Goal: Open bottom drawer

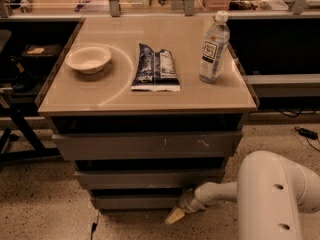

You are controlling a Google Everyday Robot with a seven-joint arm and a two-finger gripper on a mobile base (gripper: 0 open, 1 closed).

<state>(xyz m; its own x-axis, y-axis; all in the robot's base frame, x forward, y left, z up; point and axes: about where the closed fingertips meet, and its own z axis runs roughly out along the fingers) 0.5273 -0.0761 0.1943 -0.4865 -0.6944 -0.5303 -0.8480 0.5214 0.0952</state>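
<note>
At the left of the desk [200,95], a shallow white bowl [88,59] sits upright, well apart from the rest. Centre: a dark blue packet [155,68] lies flat, its long side running front to back. Right of it, near the desk's right edge, a clear bottle [214,46] stands upright, white cap on, label facing the camera. Under the top, three grey drawer fronts are stacked, each narrower-looking than the one above: top drawer [147,145] with white scratches right of centre, middle drawer [150,178] plain, then the bottom drawer [135,202] lowest, just above the speckled floor [40,204]. A dark gap shows above each front. How far the bottom drawer is pulled out cannot be judged from this angle. The tool [175,216] sits low at the bottom drawer's lower right corner, pale tip pointing down and left toward the floor; contact with the front cannot be told, but the tool is open, and nothing is seen in its hold. Far right, the white arm [272,199] fills the lower corner.
</note>
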